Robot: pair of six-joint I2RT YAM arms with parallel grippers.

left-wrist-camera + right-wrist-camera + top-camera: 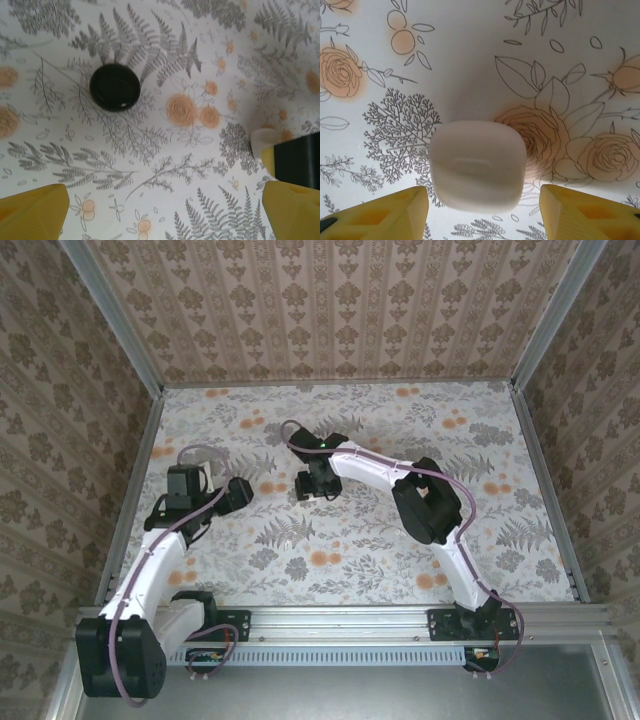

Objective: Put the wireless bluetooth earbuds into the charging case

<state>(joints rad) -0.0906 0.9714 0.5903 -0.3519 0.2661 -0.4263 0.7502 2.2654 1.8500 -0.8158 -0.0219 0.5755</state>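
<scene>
Flowers are printed all over the table [350, 550]. The charging case [477, 162] lies between the parted jaws of the right pincer [482, 200], not gripped. The left pincer [162, 200] is wide open and empty, near a round black object.

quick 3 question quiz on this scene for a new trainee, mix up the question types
1. True or false: the left gripper holds the round black object.
2. Where is the white charging case? A) between the fingers of the right gripper; B) atop the black object; C) in the left gripper.
3. Fill in: both grippers' jaws stand ____.
Key: 1 false; 2 A; 3 open.
</scene>
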